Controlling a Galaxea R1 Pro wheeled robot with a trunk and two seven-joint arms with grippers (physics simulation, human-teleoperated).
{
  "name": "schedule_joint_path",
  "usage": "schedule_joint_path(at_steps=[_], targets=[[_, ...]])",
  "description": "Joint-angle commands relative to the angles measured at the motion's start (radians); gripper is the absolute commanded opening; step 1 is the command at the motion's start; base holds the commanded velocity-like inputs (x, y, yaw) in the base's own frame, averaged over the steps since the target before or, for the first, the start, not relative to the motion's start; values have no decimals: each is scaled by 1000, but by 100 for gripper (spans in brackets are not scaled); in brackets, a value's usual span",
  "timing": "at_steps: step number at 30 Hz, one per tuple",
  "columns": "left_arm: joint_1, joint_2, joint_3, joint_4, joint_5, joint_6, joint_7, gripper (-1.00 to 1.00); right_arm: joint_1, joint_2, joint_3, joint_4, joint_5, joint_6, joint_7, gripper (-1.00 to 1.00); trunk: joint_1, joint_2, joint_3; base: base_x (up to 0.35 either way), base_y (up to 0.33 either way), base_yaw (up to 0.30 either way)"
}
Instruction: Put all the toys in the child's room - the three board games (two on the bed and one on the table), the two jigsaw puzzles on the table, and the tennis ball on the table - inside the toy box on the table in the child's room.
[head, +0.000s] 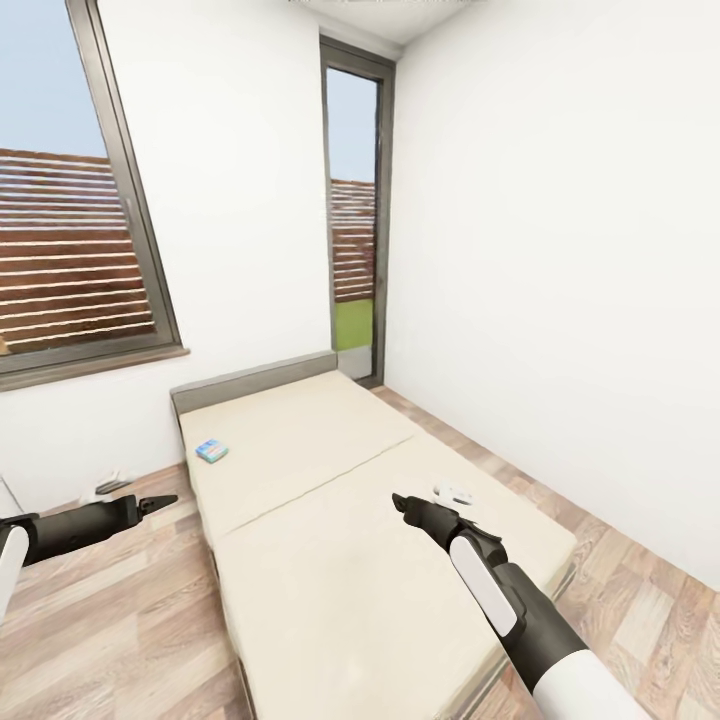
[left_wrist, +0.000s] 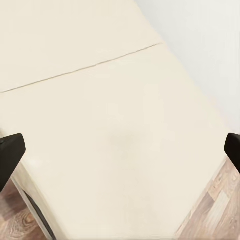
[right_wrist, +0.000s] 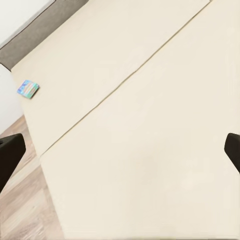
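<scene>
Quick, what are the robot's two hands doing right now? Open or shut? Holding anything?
Left gripper: open, holding nothing, beside the bed.
Right gripper: open, holding nothing, over the bed.

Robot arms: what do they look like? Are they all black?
Not all black. The right arm has dark grey segments, a glossy white panel and a white upper sleeve. The left arm is dark too, with white at its edge. Both end in black, pointed, two-fingered grippers: left gripper, right gripper.
</scene>
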Motion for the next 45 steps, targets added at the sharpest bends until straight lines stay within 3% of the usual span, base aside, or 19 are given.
schedule_joint_path(at_steps=[1, 45], targets=[[-1, 0, 1, 0, 0, 5, -3, 100, -1, 0, 2, -1, -9, 2, -9, 100, 1, -2, -1, -59, 72, -91], [-1, 0, 2, 0, 2, 5, -3, 100, -1, 0, 2, -1, -10, 2, -9, 100, 1, -2, 24, -33, 89, -85]])
